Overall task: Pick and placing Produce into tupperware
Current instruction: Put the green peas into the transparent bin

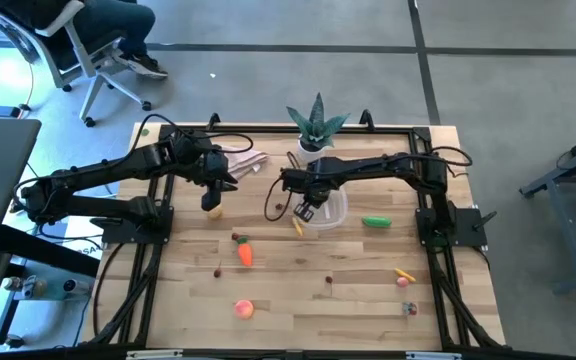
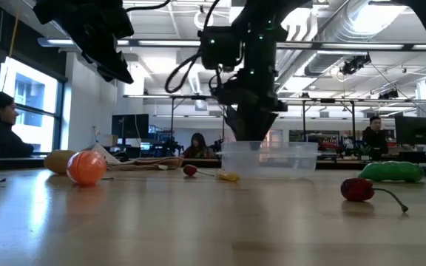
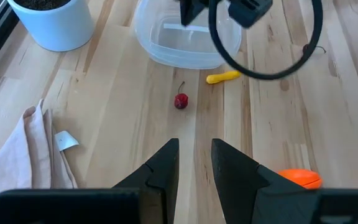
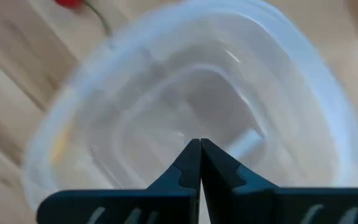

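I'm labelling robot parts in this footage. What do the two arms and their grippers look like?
Both arms are black, jointed and slim, with black cables looping along them. The left gripper has two dark, wedge-shaped fingers tapering to blunt tips. The right gripper has matching dark fingers. No coloured markings are visible.

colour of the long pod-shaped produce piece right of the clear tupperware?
Green; the pod-shaped piece shows best in the high view.

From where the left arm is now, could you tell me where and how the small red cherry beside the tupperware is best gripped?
Grip the cherry across its round red body, coming straight down from above. It lies alone on the table, apart from the yellow strip and tupperware; its thin stem is probably too slight to hold. The left gripper is open.
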You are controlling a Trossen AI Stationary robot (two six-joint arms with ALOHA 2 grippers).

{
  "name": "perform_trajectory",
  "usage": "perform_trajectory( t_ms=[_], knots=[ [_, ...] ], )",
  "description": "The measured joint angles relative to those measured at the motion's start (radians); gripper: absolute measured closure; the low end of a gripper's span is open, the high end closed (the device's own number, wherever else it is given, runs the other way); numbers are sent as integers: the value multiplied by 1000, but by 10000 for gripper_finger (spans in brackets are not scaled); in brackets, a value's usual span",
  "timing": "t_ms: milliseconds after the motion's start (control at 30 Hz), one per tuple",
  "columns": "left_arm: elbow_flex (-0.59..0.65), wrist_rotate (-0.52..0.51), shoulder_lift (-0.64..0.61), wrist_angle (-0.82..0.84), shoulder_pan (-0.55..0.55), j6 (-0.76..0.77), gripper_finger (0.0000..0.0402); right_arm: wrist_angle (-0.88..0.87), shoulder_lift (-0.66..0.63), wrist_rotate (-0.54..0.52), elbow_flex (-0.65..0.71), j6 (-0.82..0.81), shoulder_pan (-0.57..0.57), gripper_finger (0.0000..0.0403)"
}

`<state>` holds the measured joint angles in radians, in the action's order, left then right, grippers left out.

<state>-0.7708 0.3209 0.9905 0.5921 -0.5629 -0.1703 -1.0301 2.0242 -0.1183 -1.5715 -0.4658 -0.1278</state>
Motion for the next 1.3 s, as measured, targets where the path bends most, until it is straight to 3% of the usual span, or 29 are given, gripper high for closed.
perform_trajectory(
  t_ms=[400, 600, 833, 933, 1100, 1300],
  knots=[
    [0, 0, 0, -7, 0, -6, 318, -198, -169, -97, 1, 26, 87, 402],
    [0, 0, 0, -7, 0, -24, 318, -289, -307, -225, 4, -51, 144, 402],
    [0, 1, 0, -8, 0, -33, 318, -265, -549, -350, 154, -204, 213, 402],
    [0, 5, 0, -8, 0, -34, 318, -219, -663, -316, 286, -279, 229, 402],
    [0, 61, 0, -7, 0, -72, 318, -101, -824, -171, 486, -347, 249, 402],
    [0, 144, 0, -9, 0, -137, 318, -50, -937, -8, 617, -346, 255, 402]
  ],
)
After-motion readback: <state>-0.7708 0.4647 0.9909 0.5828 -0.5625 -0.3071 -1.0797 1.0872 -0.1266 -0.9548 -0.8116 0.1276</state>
